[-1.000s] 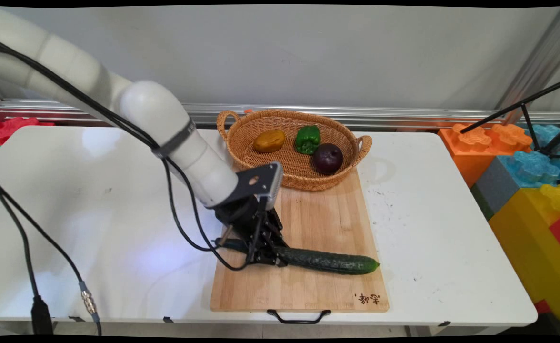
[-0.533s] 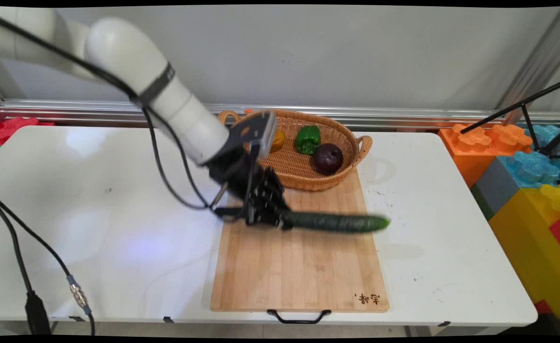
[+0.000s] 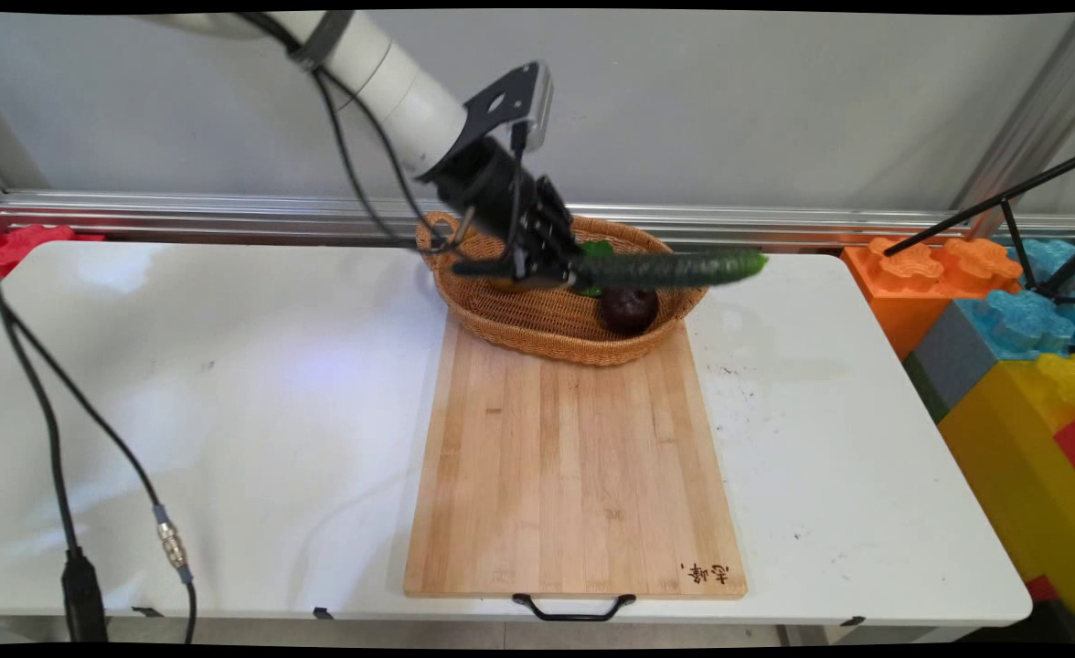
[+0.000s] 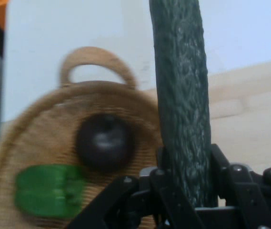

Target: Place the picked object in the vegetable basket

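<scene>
My gripper point(image 3: 551, 265) is shut partway along a long dark green cucumber point(image 3: 670, 268), which it holds level in the air above the wicker basket point(image 3: 547, 334). In the hand view the cucumber point(image 4: 183, 95) runs up between the black fingers point(image 4: 228, 167). Below it the basket point(image 4: 40, 138) holds a dark purple round fruit point(image 3: 629, 309) point(image 4: 104, 142) and a green pepper point(image 4: 49, 190). The pepper point(image 3: 601, 248) is partly hidden by the cucumber in the main view. A yellow-brown item in the basket is hidden behind the gripper.
A wooden cutting board point(image 3: 574, 475) with a black handle point(image 3: 574, 607) lies in front of the basket on the white table point(image 3: 227, 411). Big coloured foam blocks point(image 3: 1004, 338) stand off the table's right end. Black cables point(image 3: 62, 475) hang at the left.
The gripper took the cucumber off the cutting board's near part, lifted it, and carried it back and up until it hangs over the basket.
</scene>
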{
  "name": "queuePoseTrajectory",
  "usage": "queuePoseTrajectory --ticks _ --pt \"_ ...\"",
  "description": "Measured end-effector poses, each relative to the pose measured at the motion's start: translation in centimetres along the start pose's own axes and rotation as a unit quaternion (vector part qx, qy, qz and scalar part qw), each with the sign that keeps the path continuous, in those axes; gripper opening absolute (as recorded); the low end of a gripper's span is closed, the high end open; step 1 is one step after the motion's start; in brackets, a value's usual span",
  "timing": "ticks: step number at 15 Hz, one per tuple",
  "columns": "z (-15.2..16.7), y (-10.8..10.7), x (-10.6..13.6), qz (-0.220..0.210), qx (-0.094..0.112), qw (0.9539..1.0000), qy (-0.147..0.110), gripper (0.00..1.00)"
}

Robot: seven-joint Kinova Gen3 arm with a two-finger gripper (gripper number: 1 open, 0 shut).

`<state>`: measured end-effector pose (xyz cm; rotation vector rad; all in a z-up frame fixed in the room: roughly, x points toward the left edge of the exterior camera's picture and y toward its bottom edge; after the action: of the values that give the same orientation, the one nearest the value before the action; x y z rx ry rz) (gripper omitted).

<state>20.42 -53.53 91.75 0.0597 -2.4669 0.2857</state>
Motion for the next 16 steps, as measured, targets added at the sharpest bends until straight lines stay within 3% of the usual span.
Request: queuePoseTrajectory --ticks 3,7,16 --pt "0.7 -3.0 -0.4 0.011 0.015 0.9998 -0.009 0.00" --pt "2.9 -5.9 -2.5 0.014 0.018 0.9993 -0.031 0.00" --pt "6.8 -7.4 -6.3 -0.001 -0.015 0.9979 -0.064 0.00"
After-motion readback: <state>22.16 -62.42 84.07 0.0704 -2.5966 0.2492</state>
